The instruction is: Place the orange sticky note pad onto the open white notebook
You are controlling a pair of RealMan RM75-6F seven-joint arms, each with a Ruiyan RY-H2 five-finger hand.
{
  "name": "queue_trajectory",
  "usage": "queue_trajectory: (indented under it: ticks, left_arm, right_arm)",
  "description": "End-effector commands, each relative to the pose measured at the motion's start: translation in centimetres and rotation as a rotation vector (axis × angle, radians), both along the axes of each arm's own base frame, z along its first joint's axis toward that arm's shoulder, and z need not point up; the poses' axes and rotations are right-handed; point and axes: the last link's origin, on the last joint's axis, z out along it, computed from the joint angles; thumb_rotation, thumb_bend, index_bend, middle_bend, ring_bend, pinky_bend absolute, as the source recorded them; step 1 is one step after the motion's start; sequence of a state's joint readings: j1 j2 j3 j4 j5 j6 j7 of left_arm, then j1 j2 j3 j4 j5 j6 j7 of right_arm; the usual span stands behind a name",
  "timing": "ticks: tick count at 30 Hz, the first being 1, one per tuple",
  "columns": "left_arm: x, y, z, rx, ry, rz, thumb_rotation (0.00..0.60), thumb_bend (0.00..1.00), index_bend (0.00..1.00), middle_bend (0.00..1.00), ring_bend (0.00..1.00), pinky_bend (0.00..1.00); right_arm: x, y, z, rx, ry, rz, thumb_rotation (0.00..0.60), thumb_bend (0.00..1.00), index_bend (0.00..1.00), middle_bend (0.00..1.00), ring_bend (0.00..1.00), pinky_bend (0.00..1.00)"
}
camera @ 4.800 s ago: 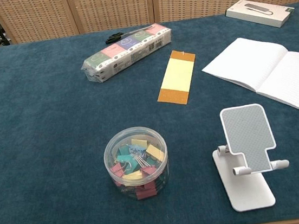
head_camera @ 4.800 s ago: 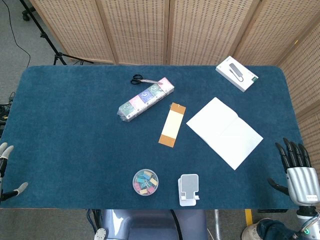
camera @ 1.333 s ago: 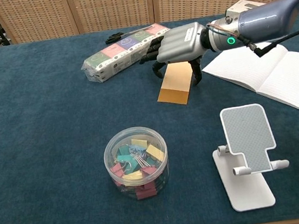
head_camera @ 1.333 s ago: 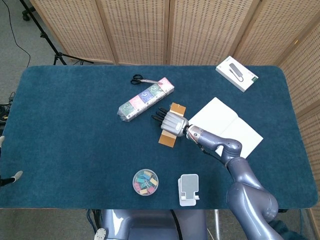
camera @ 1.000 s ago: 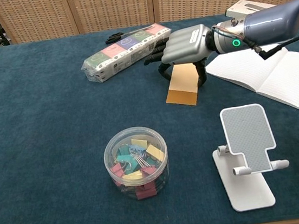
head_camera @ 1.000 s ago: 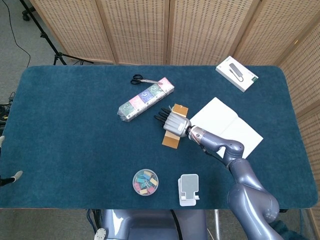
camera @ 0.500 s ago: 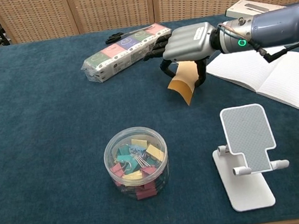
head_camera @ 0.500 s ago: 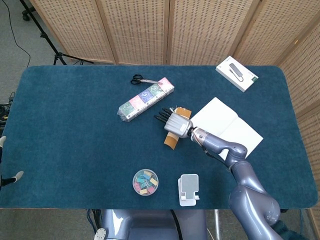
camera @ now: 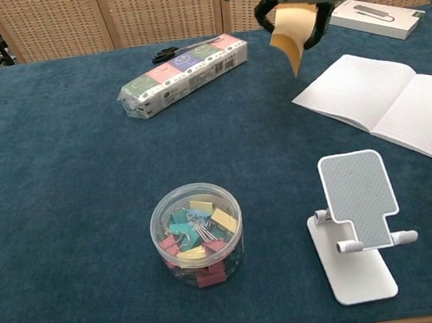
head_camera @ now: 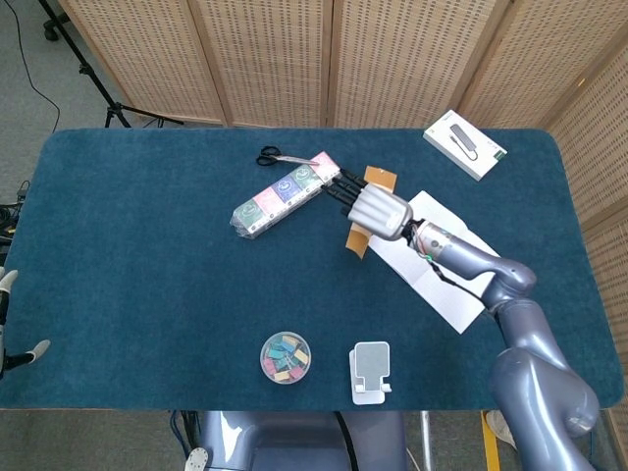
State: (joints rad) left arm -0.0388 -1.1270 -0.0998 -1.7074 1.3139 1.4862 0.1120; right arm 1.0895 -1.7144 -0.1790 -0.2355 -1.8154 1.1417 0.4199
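Orange sticky note pad (camera: 290, 32) is held off the blue table (head_camera: 147, 255) by the right hand (head_camera: 378, 212).
The pad is gripped from above, its free end hanging down, near the left edge of the open white notebook (camera: 386, 105) but not on it. Only fingertips of the left hand (head_camera: 20, 348) are seen at the table's edge, spread open and holding nothing.

The pad (head_camera: 357, 238) is held by the right hand (head_camera: 378, 212) beside the notebook's (head_camera: 461, 285) left edge. The left hand (head_camera: 8, 324) is seen only partly at the frame edge.
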Motion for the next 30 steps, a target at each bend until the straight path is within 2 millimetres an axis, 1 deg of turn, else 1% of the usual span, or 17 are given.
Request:
queue_trajectory:
  ticks: [1,2,3,4,5,6,8,10,12,13,15,18,21,25,30]
  left_arm:
    - [0.0,0.0,-0.2,-0.014,-0.002,-0.002,0.600,0.00,0.00,0.00,0.00,0.00]
    - [0.0,0.1,-0.3,-0.022,-0.001,-0.003,0.600,0.00,0.00,0.00,0.00,0.00]
    - [0.0,0.1,-0.3,-0.026,-0.001,-0.005,0.600,0.00,0.00,0.00,0.00,0.00]
    - [0.1,0.1,-0.5,-0.034,0.000,-0.008,0.600,0.00,0.00,0.00,0.00,0.00]
    - [0.1,0.1,-0.5,-0.038,0.000,-0.010,0.600,0.00,0.00,0.00,0.00,0.00]
    - [0.2,0.2,-0.6,-0.045,0.000,-0.014,0.600,0.00,0.00,0.00,0.00,0.00]
    - [0.3,0.1,-0.8,-0.054,-0.004,-0.019,0.600,0.00,0.00,0.00,0.00,0.00]
    - [0.5,0.2,-0.9,-0.065,-0.006,-0.030,0.600,0.00,0.00,0.00,0.00,0.00]
    - [0.7,0.2,-1.0,-0.070,-0.003,-0.042,0.600,0.00,0.00,0.00,0.00,0.00]
    - [0.9,0.2,-1.1,-0.073,-0.002,-0.049,0.600,0.00,0.00,0.00,0.00,0.00]
    - [1.1,0.2,-1.1,-0.073,-0.002,-0.056,0.600,0.00,0.00,0.00,0.00,0.00]
    - [1.1,0.2,-1.1,-0.072,-0.001,-0.057,0.600,0.00,0.00,0.00,0.00,0.00]
    - [1.1,0.2,-1.1,-0.073,0.000,-0.055,0.600,0.00,0.00,0.00,0.00,0.00]
    - [1.1,0.2,-1.2,-0.073,0.001,-0.052,0.600,0.00,0.00,0.00,0.00,0.00]
    - [1.0,0.2,-1.2,-0.074,0.005,-0.046,0.600,0.00,0.00,0.00,0.00,0.00]
  right_arm:
    - [-2.3,-0.2,3.9,-0.101,0.033,-0.012,0.600,0.21,0.48,0.00,0.00,0.00]
    - [-3.4,-0.4,5.5,-0.152,0.067,-0.021,0.600,0.21,0.48,0.00,0.00,0.00]
    - [-3.9,-0.4,6.3,-0.174,0.079,-0.027,0.600,0.22,0.48,0.00,0.00,0.00]
    - [-5.0,-0.4,7.7,-0.214,0.093,-0.052,0.600,0.22,0.48,0.00,0.00,0.00]
    - [-5.5,-0.4,8.5,-0.232,0.100,-0.066,0.600,0.23,0.48,0.00,0.00,0.00]
    - [-6.4,-0.3,9.6,-0.262,0.112,-0.091,0.600,0.22,0.48,0.00,0.00,0.00]
    - [-8.0,-0.1,11.2,-0.298,0.129,-0.148,0.600,0.21,0.48,0.00,0.00,0.00]
    - [-9.5,0.2,12.1,-0.316,0.153,-0.212,0.600,0.21,0.48,0.00,0.00,0.00]
    - [-10.8,0.6,12.5,-0.324,0.179,-0.263,0.600,0.21,0.48,0.00,0.00,0.00]
    - [-11.7,1.0,12.4,-0.321,0.193,-0.299,0.600,0.21,0.48,0.00,0.00,0.00]
    - [-12.8,1.6,12.2,-0.309,0.220,-0.336,0.600,0.21,0.48,0.00,0.00,0.00]
    - [-14.7,2.8,11.3,-0.276,0.265,-0.401,0.600,0.21,0.48,0.00,0.00,0.00]
    - [-15.8,3.7,10.3,-0.236,0.279,-0.456,0.600,0.21,0.48,0.00,0.00,0.00]
    - [-16.2,4.6,8.7,-0.193,0.285,-0.472,0.600,0.21,0.48,0.00,0.00,0.00]
    - [-15.7,5.1,6.6,-0.144,0.254,-0.467,0.600,0.21,0.48,0.00,0.00,0.00]
